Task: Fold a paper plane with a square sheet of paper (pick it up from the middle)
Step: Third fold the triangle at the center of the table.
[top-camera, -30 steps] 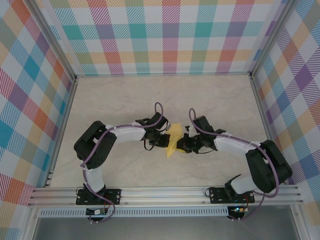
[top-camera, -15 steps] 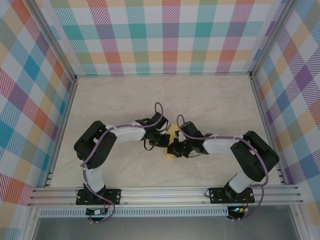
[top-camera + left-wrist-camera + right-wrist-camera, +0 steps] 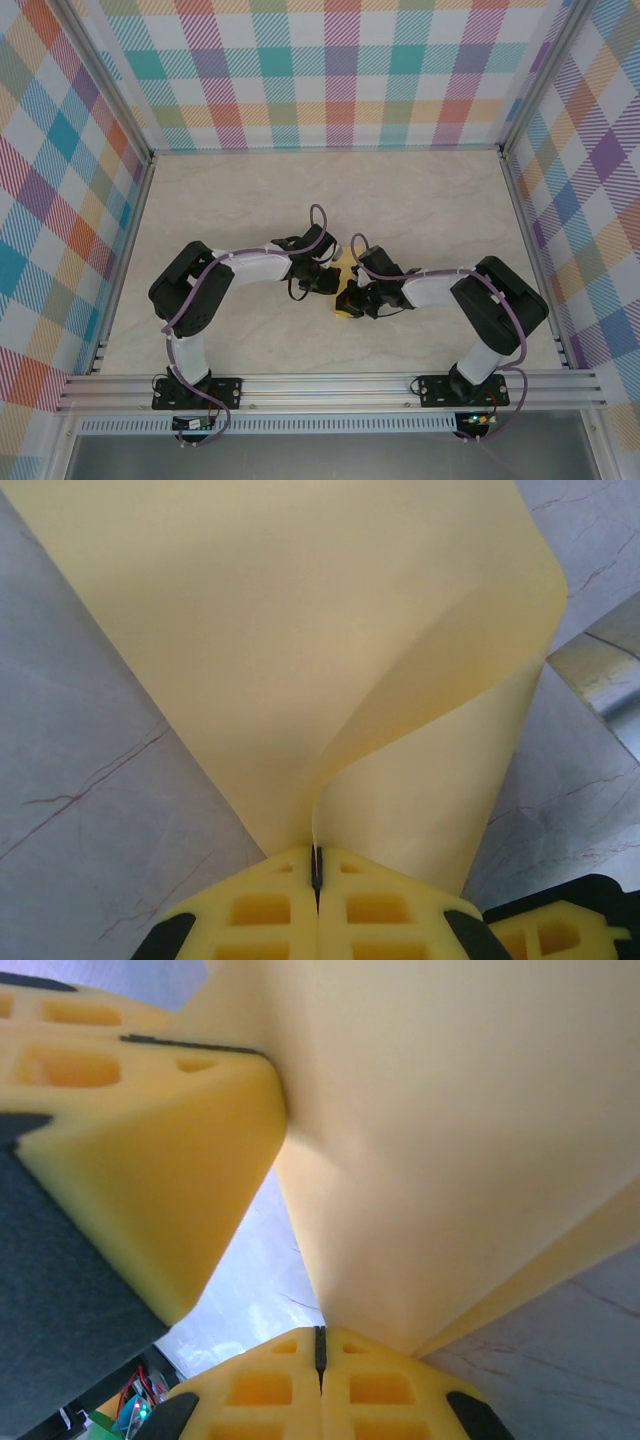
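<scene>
paper (image 3: 300, 630) between left gripper (image 3: 316, 865), right gripper (image 3: 320, 1345)

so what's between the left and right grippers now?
The thin yellow square sheet of paper: left gripper and right gripper both pinch it, per wrist views; the top view shows paper spanning the short gap.

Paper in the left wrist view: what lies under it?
Marbled table shows on both sides of the paper, which the left gripper pinches. The part of the table right beneath the paper is covered.
</scene>
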Available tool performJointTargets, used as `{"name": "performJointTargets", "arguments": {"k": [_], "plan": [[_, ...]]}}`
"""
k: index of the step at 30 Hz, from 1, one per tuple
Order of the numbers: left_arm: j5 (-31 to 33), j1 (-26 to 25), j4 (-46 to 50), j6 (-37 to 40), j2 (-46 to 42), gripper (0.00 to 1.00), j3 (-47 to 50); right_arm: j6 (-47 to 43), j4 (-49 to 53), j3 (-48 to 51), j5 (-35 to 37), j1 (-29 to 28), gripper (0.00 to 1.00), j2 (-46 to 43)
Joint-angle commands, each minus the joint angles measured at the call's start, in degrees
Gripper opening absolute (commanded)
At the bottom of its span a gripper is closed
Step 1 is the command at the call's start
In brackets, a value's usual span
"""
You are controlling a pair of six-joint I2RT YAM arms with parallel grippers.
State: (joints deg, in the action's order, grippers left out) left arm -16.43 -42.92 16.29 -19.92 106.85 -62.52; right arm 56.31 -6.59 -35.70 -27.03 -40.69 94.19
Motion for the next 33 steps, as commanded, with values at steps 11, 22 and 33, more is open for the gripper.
{"name": "performJointTargets", "arguments": {"k": [11,22,33], "plan": [[-0.4,0.6,1.3,0.2,2.8,0.04,-0.3,-2.8,1.2,0.5,1.0,-0.4,0.06,-1.3],[-0.4,0.6,1.4,0.3,2.9,0.04,-0.6,-2.5,-3.5,2.7,-1.8,-0.4,0.07,-3.3],[-0.4,0.6,1.5,0.5,3.3,0.04,-0.9,-5.9,-1.6,2.7,0.4,-0.4,0.07,2.1]]}}
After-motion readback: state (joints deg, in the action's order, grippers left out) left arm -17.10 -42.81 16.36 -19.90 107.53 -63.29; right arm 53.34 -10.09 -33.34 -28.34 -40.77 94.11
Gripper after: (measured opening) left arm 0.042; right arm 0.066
